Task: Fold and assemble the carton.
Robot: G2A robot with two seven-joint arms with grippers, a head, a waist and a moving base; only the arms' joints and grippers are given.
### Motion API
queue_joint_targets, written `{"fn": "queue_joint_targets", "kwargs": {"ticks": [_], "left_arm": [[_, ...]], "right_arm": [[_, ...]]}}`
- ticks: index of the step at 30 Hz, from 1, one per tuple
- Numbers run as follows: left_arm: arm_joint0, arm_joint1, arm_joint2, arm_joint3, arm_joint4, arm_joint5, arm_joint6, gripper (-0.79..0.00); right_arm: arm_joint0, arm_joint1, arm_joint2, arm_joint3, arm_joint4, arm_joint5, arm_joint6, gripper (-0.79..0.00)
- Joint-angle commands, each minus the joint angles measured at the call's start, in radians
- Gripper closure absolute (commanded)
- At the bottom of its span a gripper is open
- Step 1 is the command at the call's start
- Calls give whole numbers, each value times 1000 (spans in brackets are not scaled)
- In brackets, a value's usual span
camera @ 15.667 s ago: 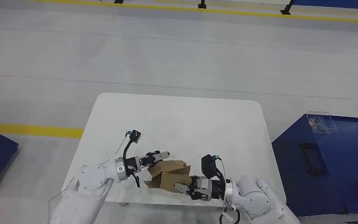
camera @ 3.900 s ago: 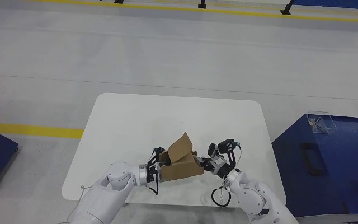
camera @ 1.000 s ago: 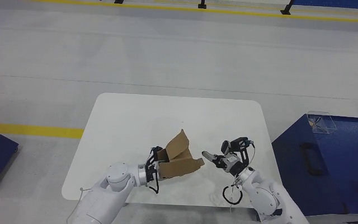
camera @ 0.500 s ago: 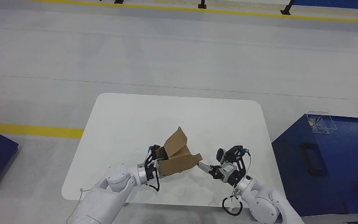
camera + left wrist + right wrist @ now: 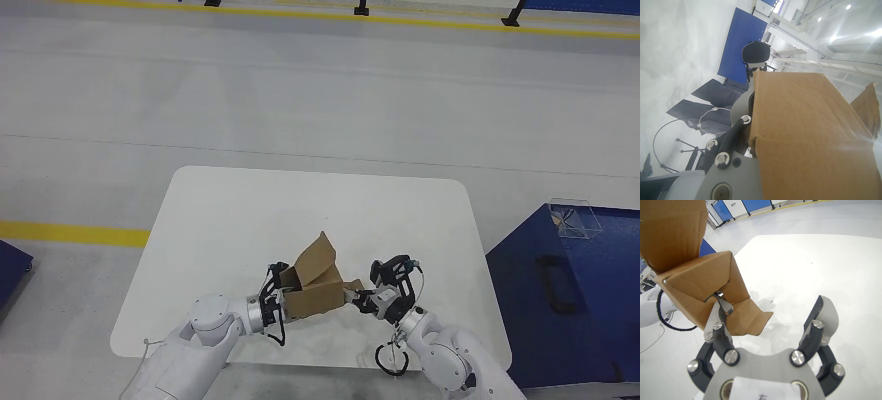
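Observation:
The brown carton (image 5: 316, 281) is partly folded and held just above the white table (image 5: 300, 205) near its front edge, with one tall flap (image 5: 318, 256) standing up. My left gripper (image 5: 274, 299) is shut on the carton's left wall. In the left wrist view one finger (image 5: 738, 126) lies against the carton (image 5: 806, 132) and the other is hidden behind it. My right gripper (image 5: 772, 301) is open at the carton's right end. One of its fingers (image 5: 720, 310) pokes in under the carton (image 5: 696, 285) beside the hanging lower flap (image 5: 751, 319); the other finger (image 5: 819, 311) is over bare table.
The table's front edge (image 5: 330, 362) is close below both grippers. A blue cabinet (image 5: 560, 290) stands off the table's right side with a clear box (image 5: 575, 216) on it. Bare tabletop stretches behind the carton.
My right gripper has moved left to the carton, and one finger is now tucked in at its lower flap. The left gripper still holds the carton, which shifted only slightly.

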Motion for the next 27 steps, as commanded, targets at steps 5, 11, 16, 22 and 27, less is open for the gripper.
{"fn": "queue_joint_targets", "kwargs": {"ticks": [5, 11, 16, 22, 27], "left_arm": [[0, -1, -1, 0, -2, 4, -3, 0], [-3, -3, 6, -3, 1, 9, -1, 0], [-7, -5, 10, -2, 5, 12, -1, 0], [-8, -5, 5, -3, 0, 18, -7, 0], [-4, -4, -9, 0, -57, 41, -50, 0]], "right_arm": [[-5, 0, 12, 2, 22, -16, 0, -785], [-14, -1, 6, -6, 28, -34, 5, -785], [-15, 0, 27, -5, 36, -29, -8, -785], [-54, 9, 123, -33, 58, -3, -40, -785], [-70, 14, 188, 1, 67, 54, -22, -785]]}}
